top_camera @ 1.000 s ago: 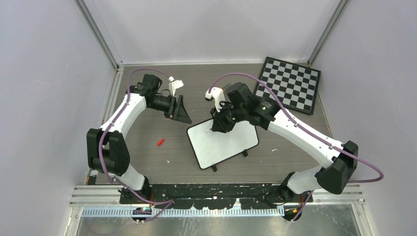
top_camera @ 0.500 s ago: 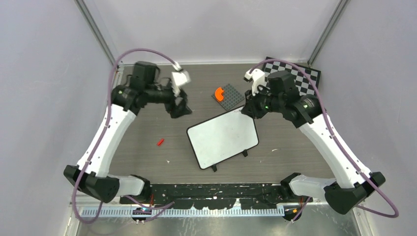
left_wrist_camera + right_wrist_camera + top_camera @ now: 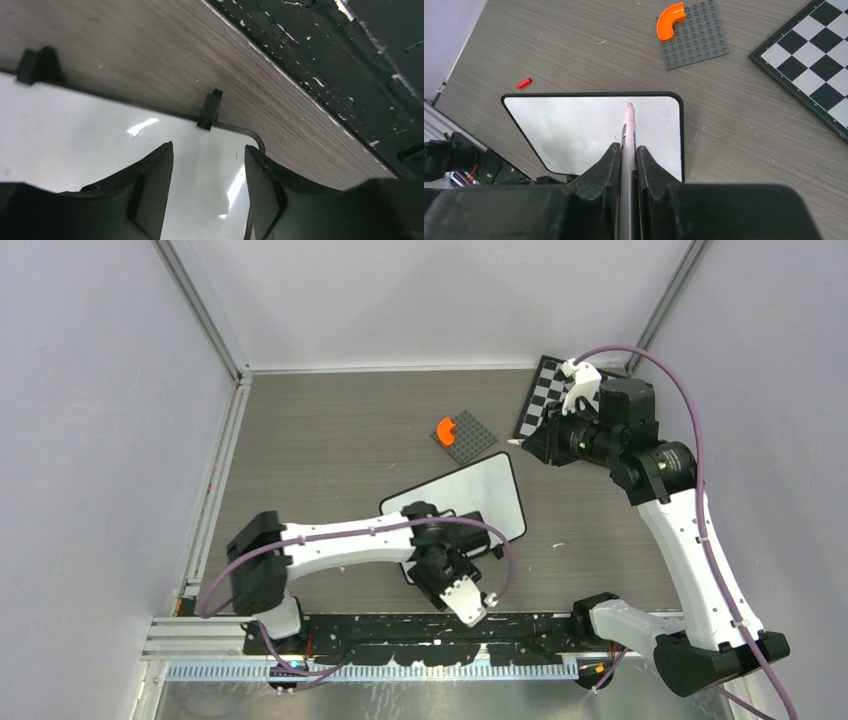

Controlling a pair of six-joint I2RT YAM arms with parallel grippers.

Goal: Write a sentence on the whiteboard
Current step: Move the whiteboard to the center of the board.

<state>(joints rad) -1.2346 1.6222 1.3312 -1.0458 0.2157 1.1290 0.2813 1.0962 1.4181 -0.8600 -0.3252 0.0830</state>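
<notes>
The whiteboard (image 3: pixel 482 492) lies tilted at mid-table, and its visible face (image 3: pixel 574 127) is plain white. The sentence is out of view. My right gripper (image 3: pixel 626 149) is shut on a white-and-grey marker (image 3: pixel 628 122), whose tip points towards the board's far right corner. In the top view the right gripper (image 3: pixel 537 447) hovers beyond that corner, by the chessboard. My left gripper (image 3: pixel 208 149) stands open just above the board's near corner (image 3: pixel 75 125), with only the board's surface showing between its fingers (image 3: pixel 155 170). The left arm (image 3: pixel 345 540) hides the board's near left part.
A checkered chessboard (image 3: pixel 811 60) lies at the back right. A grey stud plate (image 3: pixel 470 437) bears an orange curved piece (image 3: pixel 445 429). A small red cap (image 3: pixel 524 83) lies left of the board. The black base rail (image 3: pixel 350 75) runs along the near table edge.
My left arm has swung from the back left down to the board's near corner. My right arm has drawn back to the right, taking the marker off the board towards the chessboard.
</notes>
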